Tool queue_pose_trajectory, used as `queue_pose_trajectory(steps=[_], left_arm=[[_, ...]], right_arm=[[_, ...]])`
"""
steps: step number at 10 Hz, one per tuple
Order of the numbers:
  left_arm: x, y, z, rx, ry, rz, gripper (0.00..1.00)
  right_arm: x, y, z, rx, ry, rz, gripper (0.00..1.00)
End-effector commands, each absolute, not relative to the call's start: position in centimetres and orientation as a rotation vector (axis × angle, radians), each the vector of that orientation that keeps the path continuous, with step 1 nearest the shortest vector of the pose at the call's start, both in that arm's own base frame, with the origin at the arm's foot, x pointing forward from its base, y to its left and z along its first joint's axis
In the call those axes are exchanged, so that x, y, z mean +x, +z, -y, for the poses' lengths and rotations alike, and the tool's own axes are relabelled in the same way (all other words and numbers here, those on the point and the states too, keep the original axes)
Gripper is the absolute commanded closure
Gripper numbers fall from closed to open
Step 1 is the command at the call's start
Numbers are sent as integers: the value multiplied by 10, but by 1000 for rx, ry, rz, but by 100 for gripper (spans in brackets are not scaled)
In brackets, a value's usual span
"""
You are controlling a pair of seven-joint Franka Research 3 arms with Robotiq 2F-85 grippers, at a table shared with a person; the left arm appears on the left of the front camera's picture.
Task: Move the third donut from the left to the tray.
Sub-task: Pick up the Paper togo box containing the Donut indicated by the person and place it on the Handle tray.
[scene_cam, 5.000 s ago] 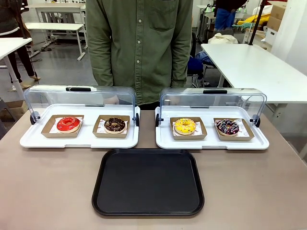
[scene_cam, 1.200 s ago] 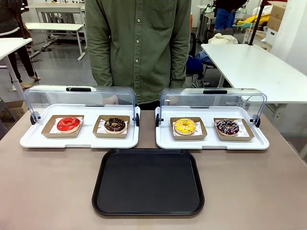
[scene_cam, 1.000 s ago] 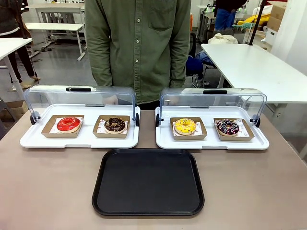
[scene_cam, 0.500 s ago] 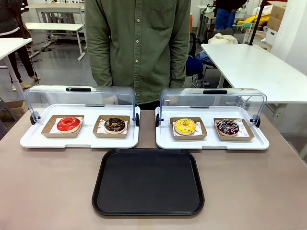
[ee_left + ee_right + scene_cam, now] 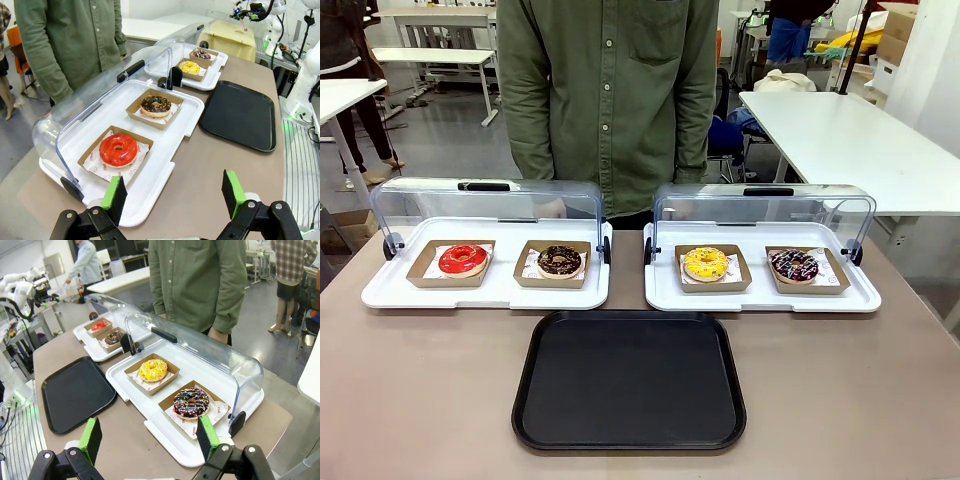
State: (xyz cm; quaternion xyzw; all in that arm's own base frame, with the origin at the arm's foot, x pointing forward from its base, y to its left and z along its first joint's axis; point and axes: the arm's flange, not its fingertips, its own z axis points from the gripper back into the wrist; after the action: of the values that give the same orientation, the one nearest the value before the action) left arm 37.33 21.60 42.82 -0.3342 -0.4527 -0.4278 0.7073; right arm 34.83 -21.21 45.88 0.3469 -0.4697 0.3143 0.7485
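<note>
Sitting well beyond right jaws: yellow donut (image 5: 153,369)

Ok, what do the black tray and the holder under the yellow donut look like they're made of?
The tray: probably plastic, matte black; moulded rounded corners and low rim. The holder under the yellow donut: looks like plain brown cardboard; dull surface, thin folded walls.

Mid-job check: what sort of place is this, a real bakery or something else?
Probably a lab or workshop staged as a donut counter, not a shop: plain white work tables and cardboard boxes stand behind, and the lidded white display trays sit on a brown table.
</note>
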Motion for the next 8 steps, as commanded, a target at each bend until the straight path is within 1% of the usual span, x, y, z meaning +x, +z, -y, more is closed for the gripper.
queue_pose_trajectory(steps=[1, 8], left_arm=[[374, 430, -218, -745, -956, 1011, 0], [374, 430, -218, -745, -956, 1011, 0]], right_arm=[[351, 460, 213, 756, 702, 1064, 0], [351, 460, 213, 756, 702, 1064, 0]])
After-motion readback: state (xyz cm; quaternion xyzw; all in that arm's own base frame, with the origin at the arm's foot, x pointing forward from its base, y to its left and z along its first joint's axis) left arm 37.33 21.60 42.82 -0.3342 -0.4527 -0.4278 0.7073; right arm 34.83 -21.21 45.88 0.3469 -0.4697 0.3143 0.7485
